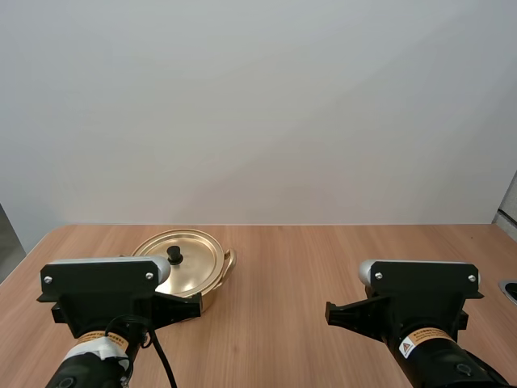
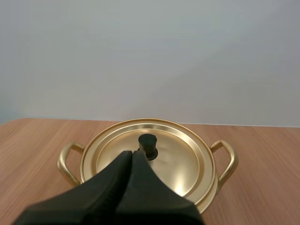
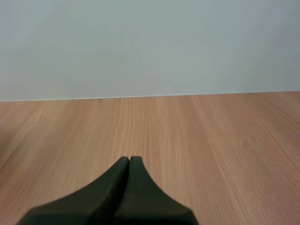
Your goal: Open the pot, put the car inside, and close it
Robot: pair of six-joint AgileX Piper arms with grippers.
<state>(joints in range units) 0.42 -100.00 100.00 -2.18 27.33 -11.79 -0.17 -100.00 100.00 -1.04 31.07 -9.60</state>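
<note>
The lid [image 2: 187, 159] sits on the pot [image 2: 232, 159], its knob [image 2: 147, 143] just ahead of the left pincer [image 2: 131, 155], closed and empty like the right pincer [image 3: 129, 161]; lifting the lid likely requires spreading first.

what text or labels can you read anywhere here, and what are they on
No text can be read.
On the right arm, white-and-orange sticker: red warning triangle, print too small to read.
On the left arm, orange band: print too small.
On the round gold lidded metal pot: no markings.
</note>
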